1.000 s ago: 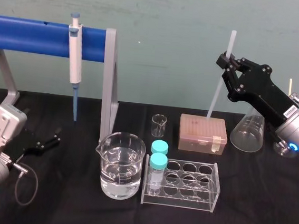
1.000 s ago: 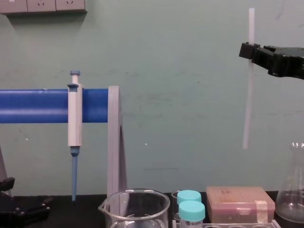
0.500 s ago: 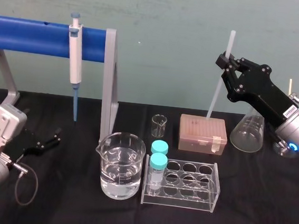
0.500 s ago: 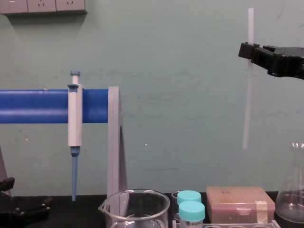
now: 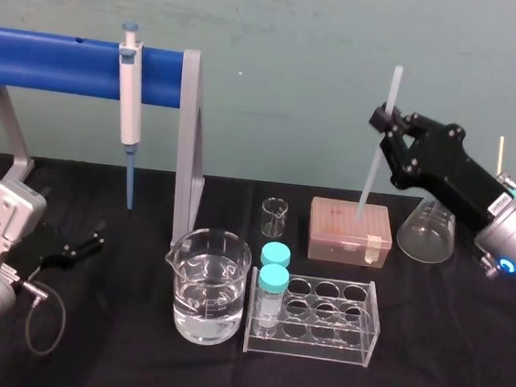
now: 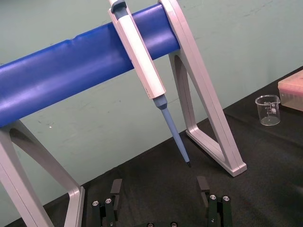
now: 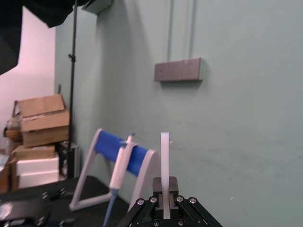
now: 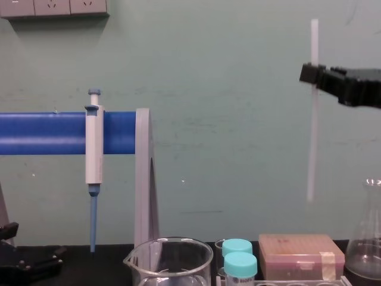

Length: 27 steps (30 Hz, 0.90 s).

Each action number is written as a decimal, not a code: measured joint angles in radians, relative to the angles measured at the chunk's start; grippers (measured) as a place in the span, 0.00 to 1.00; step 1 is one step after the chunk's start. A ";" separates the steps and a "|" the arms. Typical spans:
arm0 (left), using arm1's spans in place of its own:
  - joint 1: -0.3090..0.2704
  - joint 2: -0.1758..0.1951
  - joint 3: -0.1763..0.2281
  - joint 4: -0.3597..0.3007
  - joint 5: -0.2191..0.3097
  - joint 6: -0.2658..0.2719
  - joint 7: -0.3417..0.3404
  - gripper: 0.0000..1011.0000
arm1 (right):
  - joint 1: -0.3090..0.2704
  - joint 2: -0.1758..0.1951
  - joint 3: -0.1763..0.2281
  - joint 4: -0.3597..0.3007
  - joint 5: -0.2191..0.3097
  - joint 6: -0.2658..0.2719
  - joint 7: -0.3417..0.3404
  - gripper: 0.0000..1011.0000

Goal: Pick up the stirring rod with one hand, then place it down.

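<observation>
The stirring rod (image 5: pixel 370 177) is a thin translucent white stick held nearly upright in the air at the right. My right gripper (image 5: pixel 385 125) is shut on its upper part. The rod's lower end hangs above the pink tip box (image 5: pixel 349 232). In the chest view the rod (image 8: pixel 311 149) drops below the right gripper (image 8: pixel 309 74), well above the table. In the right wrist view the rod (image 7: pixel 164 151) sticks out from the shut right gripper (image 7: pixel 165 187). My left gripper (image 6: pixel 159 189) rests open and empty on the black table at the left (image 5: pixel 84 243).
A blue-barred stand (image 5: pixel 69 64) holding a pipette (image 5: pixel 128 99) is at the back left. A beaker of water (image 5: pixel 208 285), a clear tube rack (image 5: pixel 314 320) with two teal-capped tubes, a small beaker (image 5: pixel 274 216) and a conical flask (image 5: pixel 428 230) stand on the table.
My right gripper has moved down a little with the rod in it, so the rod's lower end now hangs closer to the pink box. The left arm has not moved.
</observation>
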 joint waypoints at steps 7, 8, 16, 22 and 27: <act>0.000 0.000 0.000 0.000 0.000 0.000 0.000 0.99 | -0.056 0.046 -0.012 -0.032 0.025 0.026 0.038 0.07; 0.000 0.000 0.000 0.000 0.000 0.000 0.000 0.99 | -0.069 0.056 -0.013 -0.039 0.031 0.031 0.041 0.07; 0.000 0.000 0.000 0.000 0.000 0.000 0.000 0.99 | -0.125 0.098 -0.013 -0.058 0.037 0.046 0.033 0.07; 0.000 0.000 0.000 0.000 0.000 0.000 0.000 0.99 | -0.146 0.107 -0.014 -0.052 0.032 0.059 0.016 0.07; 0.000 0.000 0.000 0.000 0.000 0.000 0.000 0.99 | -0.150 0.106 -0.020 -0.047 0.036 0.065 0.016 0.07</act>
